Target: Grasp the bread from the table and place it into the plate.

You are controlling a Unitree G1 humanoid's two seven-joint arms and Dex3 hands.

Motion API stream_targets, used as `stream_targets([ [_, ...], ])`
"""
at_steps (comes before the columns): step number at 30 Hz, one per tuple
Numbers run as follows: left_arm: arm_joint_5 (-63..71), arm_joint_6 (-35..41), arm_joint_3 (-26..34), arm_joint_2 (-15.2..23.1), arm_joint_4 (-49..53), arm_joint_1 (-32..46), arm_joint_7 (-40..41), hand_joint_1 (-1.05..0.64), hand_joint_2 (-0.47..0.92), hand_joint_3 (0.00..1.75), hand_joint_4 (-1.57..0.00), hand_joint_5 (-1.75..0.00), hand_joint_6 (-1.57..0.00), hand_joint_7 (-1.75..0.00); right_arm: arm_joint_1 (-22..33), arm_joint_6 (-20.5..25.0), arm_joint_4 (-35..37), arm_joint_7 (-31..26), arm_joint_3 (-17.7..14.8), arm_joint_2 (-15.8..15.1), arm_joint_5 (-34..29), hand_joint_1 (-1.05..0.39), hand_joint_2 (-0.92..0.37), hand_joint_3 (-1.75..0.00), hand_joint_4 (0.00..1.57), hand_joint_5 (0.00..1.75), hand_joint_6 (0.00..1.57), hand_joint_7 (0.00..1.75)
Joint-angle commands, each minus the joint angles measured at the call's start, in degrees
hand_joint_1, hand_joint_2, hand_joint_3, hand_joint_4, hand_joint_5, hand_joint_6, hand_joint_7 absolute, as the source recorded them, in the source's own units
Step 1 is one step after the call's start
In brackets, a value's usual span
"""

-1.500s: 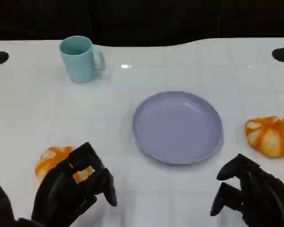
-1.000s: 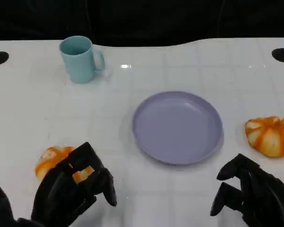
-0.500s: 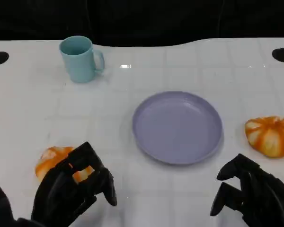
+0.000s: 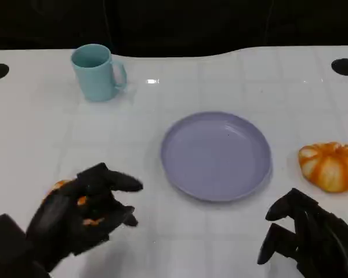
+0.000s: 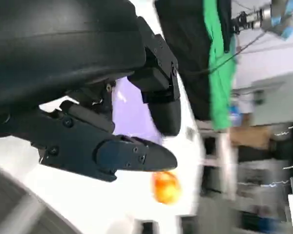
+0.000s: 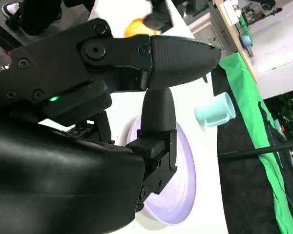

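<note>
Where the white table [image 4: 180, 81] ends, a black cloth lies beyond.

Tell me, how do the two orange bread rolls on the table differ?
The left bread is mostly hidden under the robot's left hand, near the table's front; the right bread lies fully in view with no hand on it, right of the plate. Both are orange with pale stripes, outside the plate.
</note>
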Motion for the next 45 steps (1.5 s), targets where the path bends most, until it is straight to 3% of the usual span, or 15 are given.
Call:
stream_targets([
  [1,2.97,-0.24,-0.58,2.23,-2.2,0.29,1.87,-0.56,0.92,0.2,-0.47,-0.67,-0.6,-0.08,0.27,0.04,-0.59,-0.28,-0.31,-0.14,0.45,-0.5,-0.92,-0.48,0.62,1.75,0.4,1.69],
  [9,21.21,0.38,-1.97,9.98,-10.57,1.34,5.84,-0.54,0.92,0.11,-0.31,-0.44,-0.43,0.0,0.48,-0.05,-0.92,-0.45,0.05,-0.05,0.11,-0.51,-0.92,-0.47,0.62,1.75,0.41,1.68],
  [14,24.77,0.79,-2.31,11.07,-11.82,1.51,6.69,-0.55,0.92,0.08,-0.3,-0.34,-0.4,0.0,0.48,-0.29,-0.78,-0.4,0.05,0.04,0.16,-0.5,-0.92,-0.49,0.63,1.75,0.42,1.69],
  [16,34.98,1.24,-2.56,15.01,-14.32,1.7,7.52,-0.55,0.92,0.08,-0.22,-0.29,-0.34,0.0,0.43,-0.25,-0.75,-0.34,0.08,-0.01,0.16,-0.51,-0.92,-0.49,0.63,1.75,0.42,1.69],
  [22,50.12,7.65,-4.91,19.66,-19.79,0.83,1.98,-0.52,0.92,0.08,-0.09,-0.17,-0.23,0.0,0.37,-0.1,-0.77,-0.59,0.15,-0.02,-0.07,-0.51,-0.92,-0.49,0.63,1.75,0.42,1.69],
  [32,55.95,11.87,-7.24,19.69,-20.87,-0.38,-0.34,-0.5,0.91,0.01,-0.08,-0.11,-0.23,0.0,0.17,-0.32,-0.46,-0.31,0.16,-0.03,0.06,-0.51,-0.92,-0.49,0.63,1.75,0.42,1.68],
  [36,65.24,14.82,-11.89,19.66,-15.31,-4.66,-1.68,-0.42,0.88,0.0,-0.06,-0.08,-0.2,0.0,0.23,-0.57,-0.28,0.06,0.15,-0.16,0.11,-0.52,-0.92,-0.49,0.63,1.75,0.42,1.68],
  [45,66.29,14.87,-16.11,17.92,-1.58,-10.65,4.26,-0.42,0.88,0.01,-0.09,-0.07,-0.2,0.0,0.43,-0.05,-0.69,-0.26,0.1,0.02,0.41,-0.52,-0.92,-0.47,0.63,1.75,0.43,1.68],
])
